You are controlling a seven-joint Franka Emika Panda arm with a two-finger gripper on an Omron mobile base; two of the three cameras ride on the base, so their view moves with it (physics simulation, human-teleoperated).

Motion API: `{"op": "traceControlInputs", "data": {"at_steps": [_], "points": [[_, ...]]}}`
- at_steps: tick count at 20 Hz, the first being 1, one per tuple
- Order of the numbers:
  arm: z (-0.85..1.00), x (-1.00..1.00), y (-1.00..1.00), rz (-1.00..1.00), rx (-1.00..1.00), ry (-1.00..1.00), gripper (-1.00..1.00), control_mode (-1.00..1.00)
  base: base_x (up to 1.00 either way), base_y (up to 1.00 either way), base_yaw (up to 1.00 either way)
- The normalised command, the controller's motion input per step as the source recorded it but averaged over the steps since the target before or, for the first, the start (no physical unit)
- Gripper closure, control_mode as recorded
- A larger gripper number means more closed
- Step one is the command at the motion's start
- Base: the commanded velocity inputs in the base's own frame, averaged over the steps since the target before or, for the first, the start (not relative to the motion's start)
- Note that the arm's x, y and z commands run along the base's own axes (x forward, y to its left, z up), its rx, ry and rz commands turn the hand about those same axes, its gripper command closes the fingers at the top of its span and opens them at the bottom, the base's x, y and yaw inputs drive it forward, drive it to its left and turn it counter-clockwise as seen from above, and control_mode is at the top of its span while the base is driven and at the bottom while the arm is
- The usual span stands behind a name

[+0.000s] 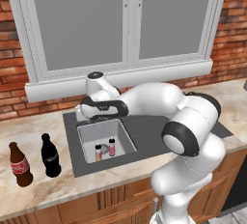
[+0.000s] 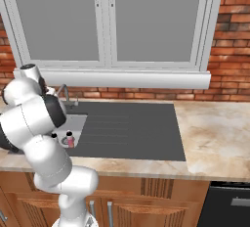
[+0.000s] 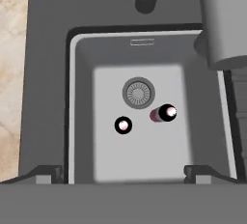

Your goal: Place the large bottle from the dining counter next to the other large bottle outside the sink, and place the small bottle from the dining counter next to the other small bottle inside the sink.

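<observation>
Seemingly finished: two small pink black-capped bottles (image 3: 123, 125) upright in the grey sink (image 3: 82, 121), two large dark cola bottles (image 1: 50, 156) paired on the left counter, gripper (image 3: 123, 172) open, empty above.

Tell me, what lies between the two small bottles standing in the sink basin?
Nothing: in the hand view, only bare basin floor separates the two small bottles; the drain sits just beyond that gap.

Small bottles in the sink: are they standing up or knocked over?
Standing. The two small bottles stand side by side in the sink, caps up; the hand view looks down on their caps.
</observation>
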Motion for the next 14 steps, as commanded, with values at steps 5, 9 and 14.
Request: {"op": "traceControlInputs", "data": {"at_steps": [5, 9, 14], "points": [[0.46, -0.08, -0.03, 0.0, 0.0, 0.0, -1.0, -1.0, 0.0, 0.0, 0.0], [0.38, -0.19, -0.15, 0.0, 0.0, 0.0, -1.0, -1.0, 0.0, 0.0, 0.0], [0.33, -0.14, -0.26, 0.0, 0.0, 0.0, -1.0, -1.0, 0.0, 0.0, 0.0]]}}
